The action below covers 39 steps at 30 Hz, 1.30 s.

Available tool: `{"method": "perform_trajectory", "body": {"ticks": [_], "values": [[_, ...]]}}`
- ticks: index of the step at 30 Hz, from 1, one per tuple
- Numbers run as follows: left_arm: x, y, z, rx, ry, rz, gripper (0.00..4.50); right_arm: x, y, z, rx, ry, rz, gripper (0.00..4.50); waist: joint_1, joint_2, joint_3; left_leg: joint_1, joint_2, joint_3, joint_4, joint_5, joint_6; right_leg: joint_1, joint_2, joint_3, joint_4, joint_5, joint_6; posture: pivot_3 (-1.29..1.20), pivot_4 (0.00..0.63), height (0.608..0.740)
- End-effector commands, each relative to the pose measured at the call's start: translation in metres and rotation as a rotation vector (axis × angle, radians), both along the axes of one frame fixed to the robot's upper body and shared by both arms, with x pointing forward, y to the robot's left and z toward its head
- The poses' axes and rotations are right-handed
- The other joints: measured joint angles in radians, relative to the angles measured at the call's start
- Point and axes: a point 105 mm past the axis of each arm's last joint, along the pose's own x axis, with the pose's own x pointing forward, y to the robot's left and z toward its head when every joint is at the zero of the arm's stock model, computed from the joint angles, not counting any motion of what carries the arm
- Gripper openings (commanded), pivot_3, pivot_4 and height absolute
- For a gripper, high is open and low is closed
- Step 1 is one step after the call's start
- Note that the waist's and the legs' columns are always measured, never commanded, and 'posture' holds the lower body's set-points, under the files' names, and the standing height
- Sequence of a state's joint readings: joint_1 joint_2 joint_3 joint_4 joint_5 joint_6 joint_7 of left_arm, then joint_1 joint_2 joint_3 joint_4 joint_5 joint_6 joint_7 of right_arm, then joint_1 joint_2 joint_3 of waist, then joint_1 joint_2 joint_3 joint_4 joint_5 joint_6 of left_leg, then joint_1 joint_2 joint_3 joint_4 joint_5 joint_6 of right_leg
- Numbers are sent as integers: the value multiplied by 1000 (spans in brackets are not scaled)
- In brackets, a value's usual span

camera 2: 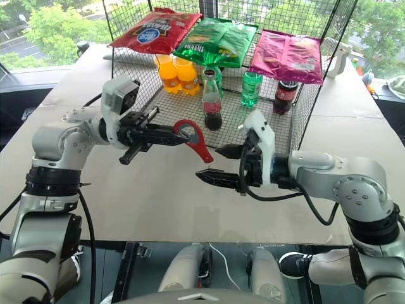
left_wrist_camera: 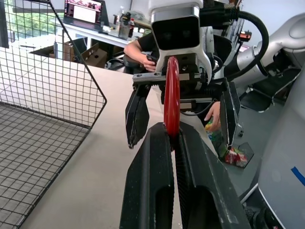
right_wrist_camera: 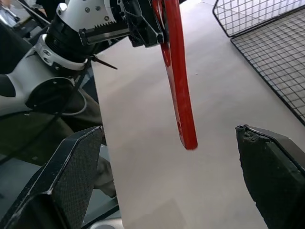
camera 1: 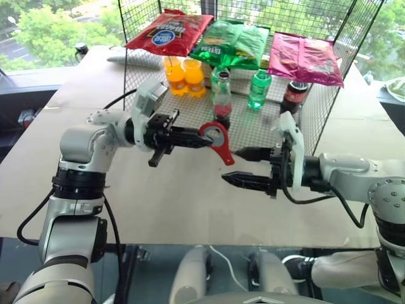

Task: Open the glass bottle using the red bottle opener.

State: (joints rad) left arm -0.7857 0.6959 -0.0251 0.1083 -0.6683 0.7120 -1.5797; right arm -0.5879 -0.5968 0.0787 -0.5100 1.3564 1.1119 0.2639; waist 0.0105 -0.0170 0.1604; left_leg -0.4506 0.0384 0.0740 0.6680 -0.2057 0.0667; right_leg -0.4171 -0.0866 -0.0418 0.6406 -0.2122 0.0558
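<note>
left gripper (camera 2: 166, 134) clenched on the ring head of the red bottle opener (camera 2: 195, 140), held in mid-air above the table (camera 2: 158, 196); handle hangs down and free toward the right gripper (camera 2: 220, 164), whose fingers are spread wide, holding nothing, just beside the handle's tip; reads as a hand-over of the opener, judged from the two grippers facing each other; to do it well: bring the open fingers either side of the hanging handle, close low on it, only then let the left release; grip the flat faces, not the thin edges, or it may twist.

glass bottle (camera 2: 212, 100) upright inside the wire rack (camera 2: 304, 120), near its open front, behind the opener, untouched, cap apparently on.

around it: orange bottles (camera 2: 178, 75), green plastic bottle (camera 2: 250, 89), squat dark bottle (camera 2: 283, 97); three snack bags (camera 2: 215, 38) lying on the rack's top; rack side walls and neighbours crowd any reach to the bottle's neck; a person (left_wrist_camera: 143, 50) seated beyond the table in the left wrist view.
</note>
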Motion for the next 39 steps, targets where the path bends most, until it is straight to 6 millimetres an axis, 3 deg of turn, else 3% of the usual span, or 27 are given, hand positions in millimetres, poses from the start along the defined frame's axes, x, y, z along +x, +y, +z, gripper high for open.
{"method": "perform_trajectory", "body": {"ticks": [1, 8, 23, 27, 28, 29, 32, 35, 39], "values": [[-5, -5, 7, 20, -66, -47, 40, -1, 5, 13, 41, 0, 39, 4500, 1, 0, 0, 0, 0, 0, 0, 0, 0, 0, 0, 0, 0, 0, 0, 0, 150, 740], [-4, -10, 6, 15, -74, -63, 40, -2, 9, 18, 53, 30, 69, 4500, 1, 0, 0, -1, 0, 0, 0, 0, 0, 0, 0, 0, 0, 0, 0, 0, 150, 740], [-4, -11, 6, 21, -86, -84, 40, 3, 13, 4, 33, 75, 55, 4500, 0, 1, 1, -1, 0, 0, 0, 0, 0, -1, 0, 0, -1, 0, 0, 0, 150, 740], [-4, -11, 5, 27, -89, -85, 0, 5, 12, 3, 30, 77, 44, 3353, 0, 1, 1, -3, 0, 0, 0, 0, 0, -2, 0, 0, -1, 0, 0, 0, 150, 740], [-4, -10, 5, 28, -90, -83, 0, 4, 12, 2, 27, 79, 45, 2675, 0, 1, 1, -3, 0, 0, 0, 0, 0, -3, 0, 0, -1, 0, 0, 0, 150, 740], [-3, -10, 4, 29, -90, -80, 0, 4, 11, 1, 25, 82, 49, 2585, 0, 1, 1, -3, 0, 0, 0, 0, 0, -3, 0, 0, -1, 0, 0, 0, 150, 740], [-3, -9, 4, 37, -95, -78, 0, 2, 10, 0, 21, 89, 52, 1178, 0, 1, 1, -3, 0, 0, -1, 0, 0, -3, 0, 0, -1, 0, 0, 0, 150, 740], [-4, -9, 3, 40, -97, -84, 0, 1, 10, -1, 19, 95, 55, 77, 0, 1, 1, -3, 0, 0, -1, 0, 0, -3, 0, 0, -1, 0, 0, 0, 150, 740], [-4, -10, 2, 41, -98, -92, 0, 1, 10, -2, 12, 103, 57, 77, 0, 1, 1, -4, 0, 0, -1, 0, 0, -4, 0, 0, -1, 0, 0, 0, 150, 740]]}}
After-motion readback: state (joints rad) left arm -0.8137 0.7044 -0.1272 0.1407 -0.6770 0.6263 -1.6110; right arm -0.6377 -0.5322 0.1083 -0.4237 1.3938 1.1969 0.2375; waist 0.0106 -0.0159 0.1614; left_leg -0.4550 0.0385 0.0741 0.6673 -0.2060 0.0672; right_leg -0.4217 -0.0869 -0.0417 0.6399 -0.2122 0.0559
